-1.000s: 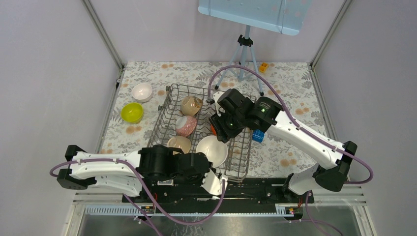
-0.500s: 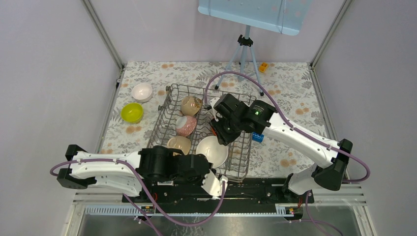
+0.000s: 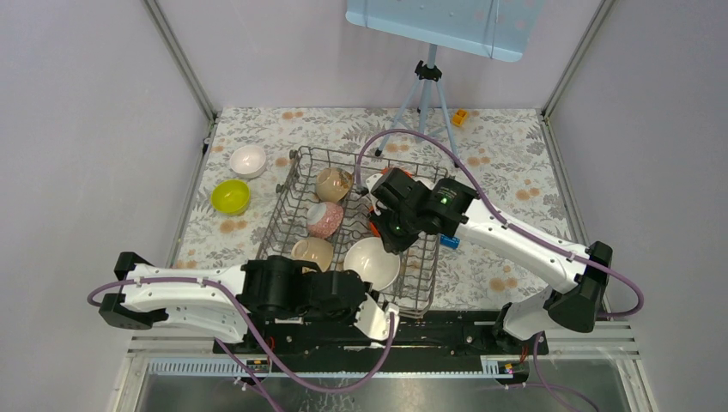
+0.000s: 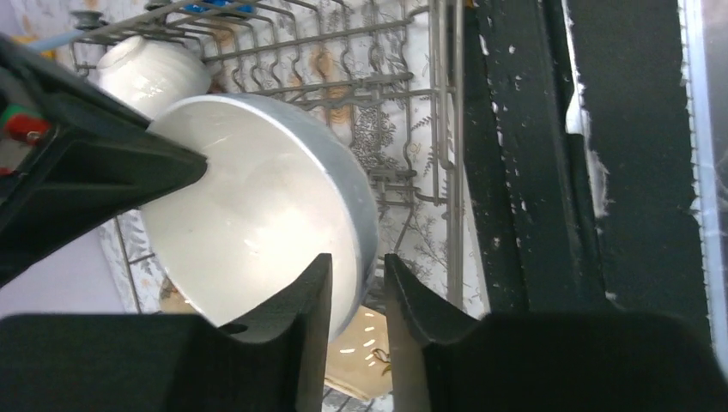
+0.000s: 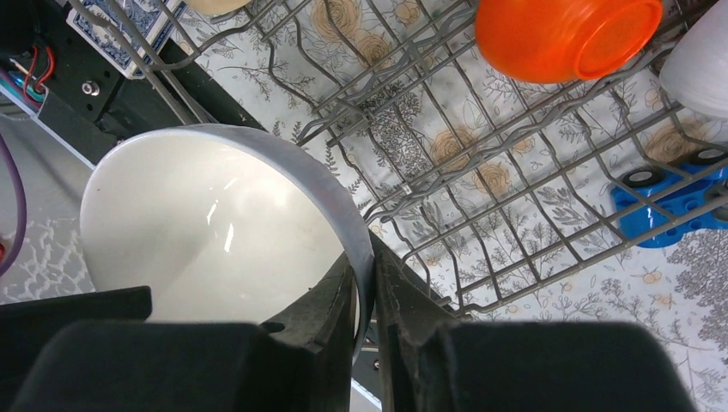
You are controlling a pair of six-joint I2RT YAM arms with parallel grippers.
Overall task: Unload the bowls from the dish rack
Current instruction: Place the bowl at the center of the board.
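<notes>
A big white bowl (image 3: 371,262) stands tilted at the near right of the grey wire dish rack (image 3: 296,184). My right gripper (image 5: 365,249) is shut on the rim of this white bowl (image 5: 215,232), one finger inside and one outside. My left gripper (image 4: 354,262) straddles the near rim of the same bowl (image 4: 257,206) with its jaws a little apart, and a gap shows at the outer finger. Still in the rack are two orange bowls (image 5: 567,34), a pink bowl (image 3: 324,219), two beige bowls (image 3: 333,183) (image 3: 312,251) and a white one (image 5: 704,69).
A white bowl (image 3: 248,160) and a lime bowl (image 3: 230,196) sit on the flowered table left of the rack. A blue block (image 3: 450,241) lies against the rack's right side. A grey tripod (image 3: 427,94) stands at the back, with a small orange block (image 3: 460,116) beside it.
My right gripper has come down toward the near left and closed on the white bowl's far rim. My left gripper's jaws have eased apart on the near rim.
</notes>
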